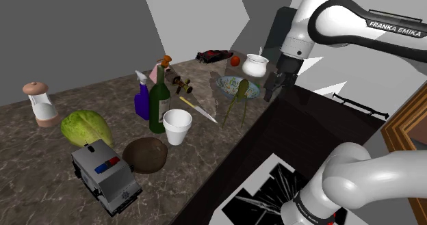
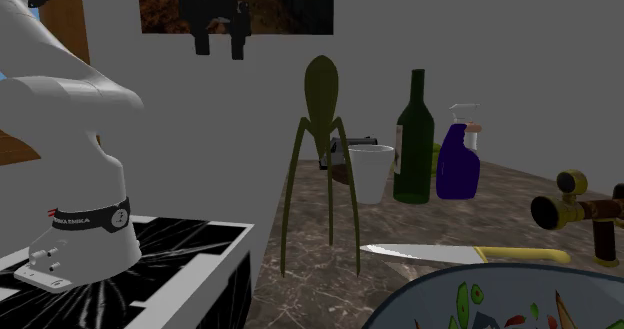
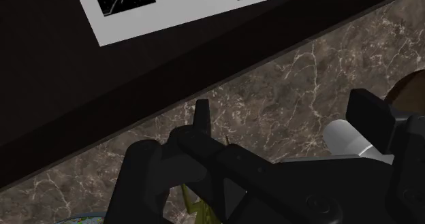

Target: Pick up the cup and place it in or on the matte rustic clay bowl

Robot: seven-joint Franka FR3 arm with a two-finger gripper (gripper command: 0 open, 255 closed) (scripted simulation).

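Note:
The white cup (image 1: 177, 126) stands upright on the dark marble counter, next to a green wine bottle (image 1: 159, 100). The brown clay bowl (image 1: 145, 154) lies just in front of the cup, toward the shoulder view's lower left. My black gripper (image 1: 274, 88) hangs open and empty above the counter's edge, well to the right of the cup and beyond the olive tripod juicer (image 1: 239, 97). In the second exterior view the gripper (image 2: 220, 32) is high up, with the cup (image 2: 370, 172) behind the juicer (image 2: 320, 157). In the wrist view the gripper (image 3: 285, 117) has its fingers apart over marble.
A patterned bowl (image 1: 236, 88), a white pot (image 1: 255, 66), a knife (image 1: 198, 109), a purple spray bottle (image 1: 141, 97), a green cabbage (image 1: 85, 128) and a toy police van (image 1: 106, 176) crowd the counter. My stand (image 1: 274, 182) sits past the counter's edge.

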